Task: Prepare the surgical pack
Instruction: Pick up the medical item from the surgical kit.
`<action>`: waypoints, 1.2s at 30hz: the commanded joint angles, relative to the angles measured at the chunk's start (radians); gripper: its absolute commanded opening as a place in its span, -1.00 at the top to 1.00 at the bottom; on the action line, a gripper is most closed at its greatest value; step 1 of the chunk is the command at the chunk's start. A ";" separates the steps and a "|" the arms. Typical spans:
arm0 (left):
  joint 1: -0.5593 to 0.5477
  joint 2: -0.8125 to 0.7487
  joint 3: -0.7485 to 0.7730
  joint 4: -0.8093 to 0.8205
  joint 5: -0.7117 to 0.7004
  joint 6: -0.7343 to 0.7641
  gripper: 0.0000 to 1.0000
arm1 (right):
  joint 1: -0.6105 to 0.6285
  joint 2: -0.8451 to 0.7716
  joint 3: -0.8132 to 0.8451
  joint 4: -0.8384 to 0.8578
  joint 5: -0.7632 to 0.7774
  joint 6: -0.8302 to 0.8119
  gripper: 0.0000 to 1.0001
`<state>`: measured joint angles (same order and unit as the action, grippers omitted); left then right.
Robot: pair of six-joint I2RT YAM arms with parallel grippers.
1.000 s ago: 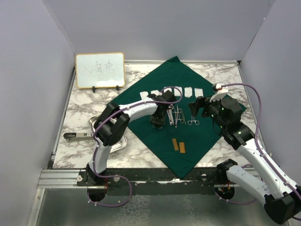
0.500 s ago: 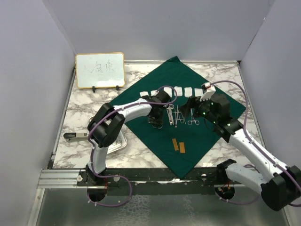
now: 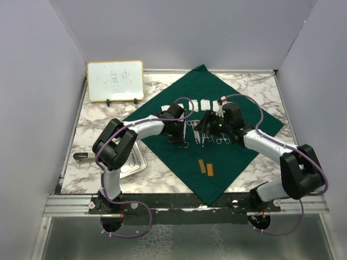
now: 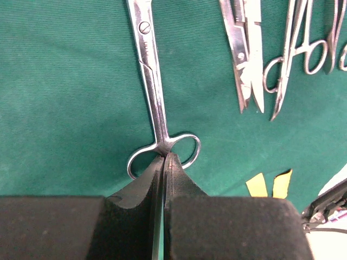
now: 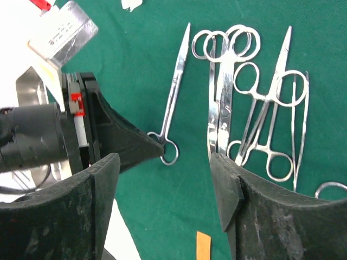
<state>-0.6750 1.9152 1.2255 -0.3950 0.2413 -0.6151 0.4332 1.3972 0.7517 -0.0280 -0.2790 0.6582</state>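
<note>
Our left gripper (image 4: pixel 162 165) pinches the scissors (image 4: pixel 153 81) by a ring. Our right gripper (image 5: pixel 165 162) gapes empty above the instruments (image 5: pixel 255 108) mid-drape (image 3: pixel 233 157). The tray (image 3: pixel 139 164), near the tabletop's left edge, holds a steel instrument.

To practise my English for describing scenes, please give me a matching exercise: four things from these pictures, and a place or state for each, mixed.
1 left tool
2 right tool
3 whiteboard
4 steel tray

a open above the instruments
b shut on the scissors
c left of the drape
d upright at the far left

Pairs: 1b, 2a, 3d, 4c
</note>
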 commanded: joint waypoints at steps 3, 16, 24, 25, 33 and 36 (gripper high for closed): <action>-0.018 0.051 -0.086 0.043 0.033 0.003 1.00 | 0.004 0.183 0.124 0.140 -0.105 0.037 -0.24; -0.017 0.040 -0.145 0.086 0.029 0.003 1.00 | -0.022 0.501 0.338 0.119 -0.207 0.023 0.14; -0.016 0.034 -0.159 0.085 0.010 0.012 1.00 | -0.027 0.601 0.386 0.113 -0.214 0.012 0.13; -0.017 0.034 -0.161 0.086 0.011 0.013 1.00 | -0.028 0.611 0.389 0.117 -0.218 0.013 0.13; -0.017 0.042 -0.162 0.064 -0.041 0.033 1.00 | -0.048 0.663 0.390 0.160 -0.258 0.047 0.13; -0.017 0.046 -0.161 0.053 -0.066 0.044 1.00 | -0.051 0.681 0.390 0.188 -0.300 0.054 0.13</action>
<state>-0.6743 1.8805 1.1217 -0.2260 0.2810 -0.6189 0.3931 2.0212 1.1389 0.1131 -0.5282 0.6998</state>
